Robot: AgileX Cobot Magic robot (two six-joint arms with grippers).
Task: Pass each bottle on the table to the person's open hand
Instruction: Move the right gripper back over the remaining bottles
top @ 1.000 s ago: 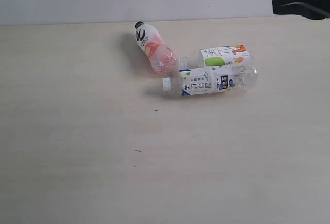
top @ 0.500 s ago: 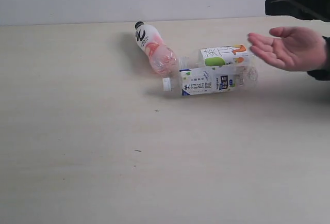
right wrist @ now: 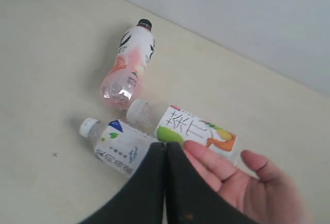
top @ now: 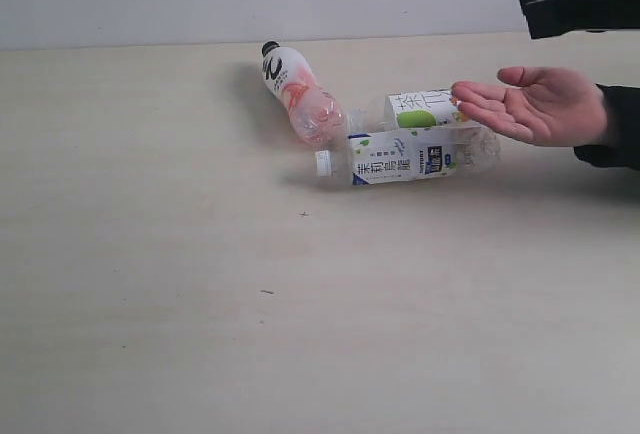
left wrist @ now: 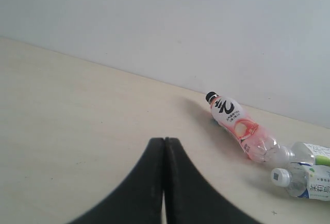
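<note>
Left end effector (left wrist: 164,144) and right end effector (right wrist: 165,147) are sitting clenched, gripping nothing. Pink-labelled bottle (top: 298,94) and two white-green bottles (top: 400,157) are lying clustered on the worktop (top: 150,254), just beside the open hand (top: 535,106).

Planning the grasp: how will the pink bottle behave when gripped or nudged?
The pink bottle lies on its side on the table, so a nudge would probably roll it. Its smooth, thin-looking clear plastic may slip or dent under a squeeze.

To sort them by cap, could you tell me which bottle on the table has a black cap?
The pink-labelled bottle, lying farthest from the open hand; the other two have white caps.
</note>
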